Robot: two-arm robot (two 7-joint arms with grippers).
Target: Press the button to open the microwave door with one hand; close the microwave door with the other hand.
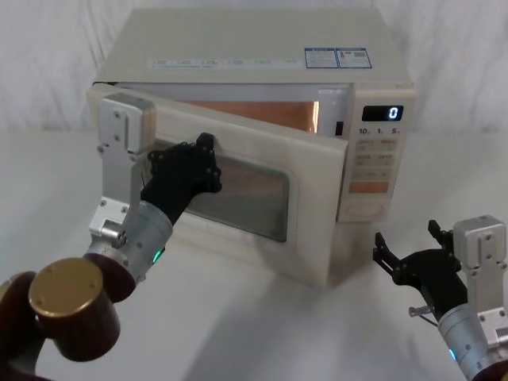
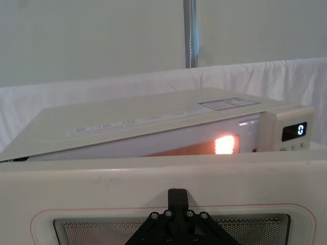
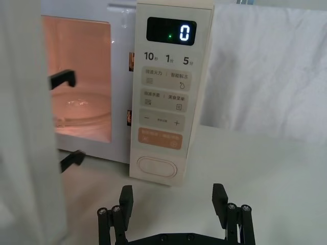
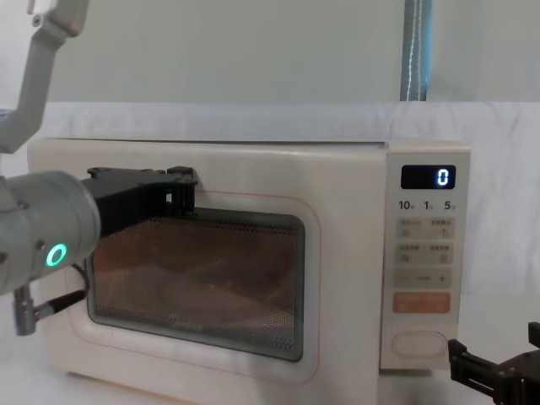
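Left claw (image 1: 205, 151) presses the ajar microwave door (image 1: 309, 206), fingers unreadable; right claw (image 3: 173, 201) spread.

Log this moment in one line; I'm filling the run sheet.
cream microwave door: ajar, lamp on | left gripper: against door's dark glass | right gripper: open, before cream oval button

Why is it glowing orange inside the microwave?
A lamp is lit inside the microwave: in the head view it glows orange behind the half-open microwave door; in the left wrist view it shows as a bright patch above the door; in the right wrist view it tints the inside pink-orange.
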